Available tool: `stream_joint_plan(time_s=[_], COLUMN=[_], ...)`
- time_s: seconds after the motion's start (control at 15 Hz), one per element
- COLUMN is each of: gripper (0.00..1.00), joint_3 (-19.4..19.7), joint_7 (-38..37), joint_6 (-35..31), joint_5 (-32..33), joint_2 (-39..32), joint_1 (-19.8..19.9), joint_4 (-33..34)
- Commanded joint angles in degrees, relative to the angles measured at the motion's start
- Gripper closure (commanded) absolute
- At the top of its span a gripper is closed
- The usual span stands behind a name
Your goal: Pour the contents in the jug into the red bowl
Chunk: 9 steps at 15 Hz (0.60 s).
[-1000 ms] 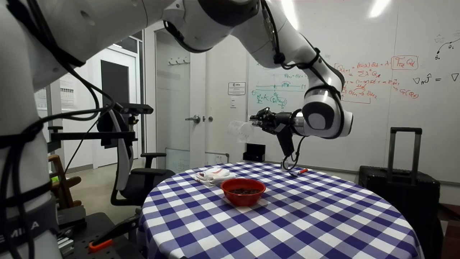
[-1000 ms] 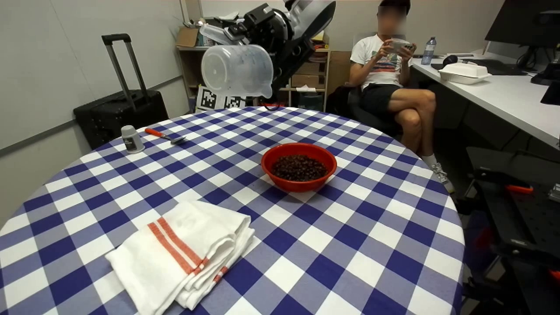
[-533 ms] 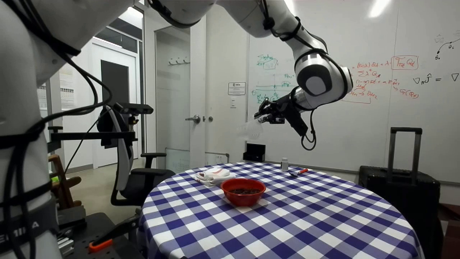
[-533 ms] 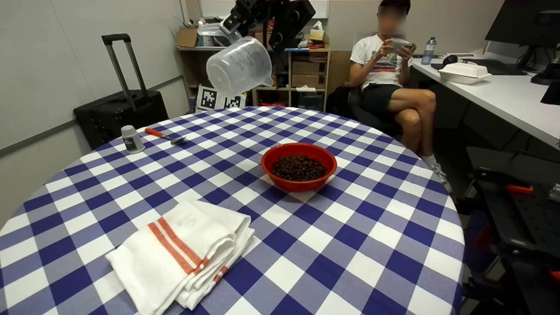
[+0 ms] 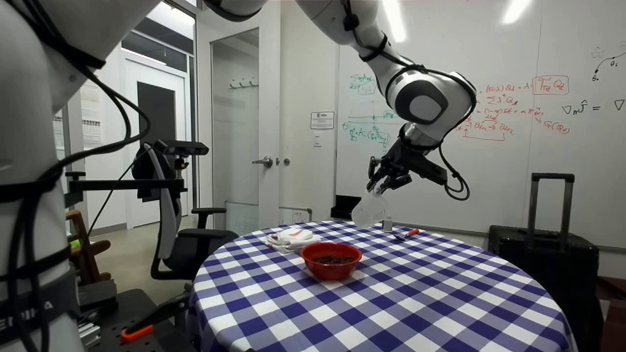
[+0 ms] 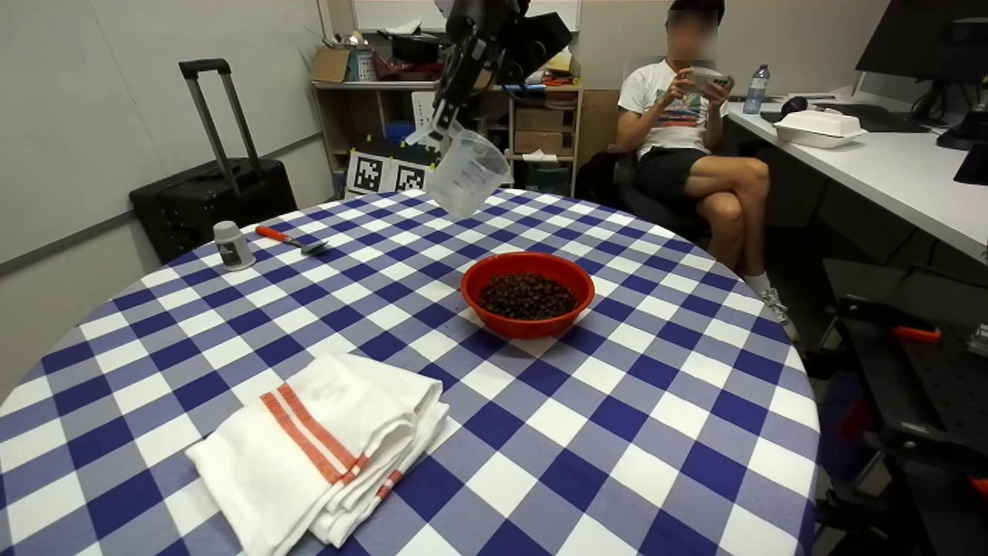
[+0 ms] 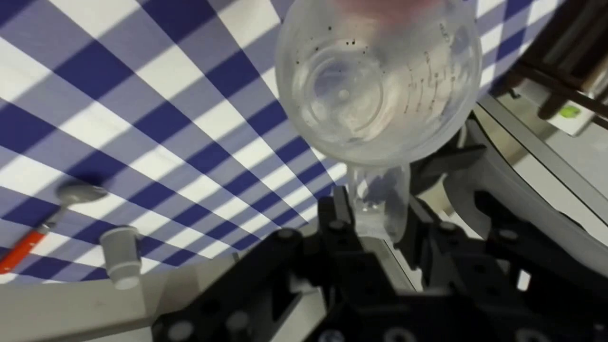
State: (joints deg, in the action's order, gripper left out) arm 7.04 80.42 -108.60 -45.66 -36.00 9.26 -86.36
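Specks, small and dark, dotted the inside of the clear jug, and the wrist view looked past them to its ringed base. Printed marks ran up one side of its wall. The jug was held up in the air, leaning, base end down, above the checked tablecloth and apart from the red bowl. That bowl sat upright on the cloth with a dark brown heap of beans in it, their level below the rim. The gripper was clamped on the jug's handle, its two fingers set against either side, spaced by the handle's width. Near the bowl lay a folded white towel with red stripes. Farther off, a spoon with a red handle lay beside a small grey pot with a paler lid; its contents were hidden.
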Motion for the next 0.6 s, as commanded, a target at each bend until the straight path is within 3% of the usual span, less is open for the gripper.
stream_joint_plan(time_s=[0.0, 0.27, 0.53], gripper=[0.93, 0.93, 0.93], joint_3=[-0.5, -0.7, 1.0], joint_7=[-0.6, -4.4, -13.5], joint_6=[-11.4, -23.0, -32.1], joint_5=[8.3, 19.9, 34.7], joint_2=[2.6, 3.4, 4.6], joint_1=[-0.6, -0.3, -1.4], joint_4=[-6.0, -9.8, -13.8])
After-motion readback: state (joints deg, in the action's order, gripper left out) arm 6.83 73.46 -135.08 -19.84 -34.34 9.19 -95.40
